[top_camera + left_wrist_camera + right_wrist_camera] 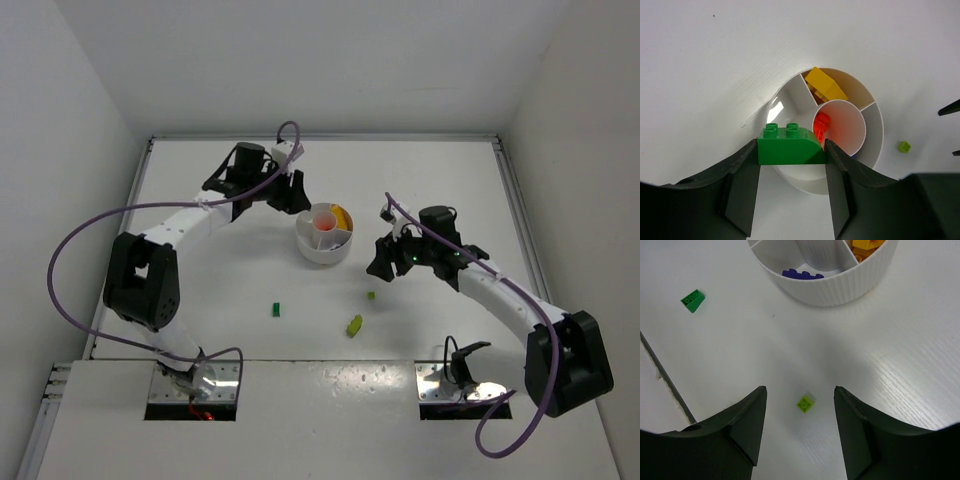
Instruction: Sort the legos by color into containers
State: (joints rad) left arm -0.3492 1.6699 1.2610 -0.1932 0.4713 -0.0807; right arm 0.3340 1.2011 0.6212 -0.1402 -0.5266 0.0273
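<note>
Left wrist view gave us the left gripper (792,156) clenched on a green plastic brick with four studs and a sloped side (790,146), one finger pressed against each end. We saw the brick held over the near rim of the round white plastic dish (792,95), above one of its wedge sections. Beyond it, a yellow plastic brick (826,84) lay in the far wedge, and a red-orange plastic brick (822,125) lay in the small centre well.

Right wrist view showed us the right gripper (800,390) with its jaws released and spread, grasping nothing, low over the white table (890,365). A tiny lime plastic cube (806,403) sat on the table between the two fingers, apart from both. A dark purple plastic brick (802,274) lay in the wedge nearest that camera. A small green sloped brick (693,300) lay on the table, well apart from the dish. From the top external view we also made out an elongated lime piece (355,325) on the table near the cube.
</note>
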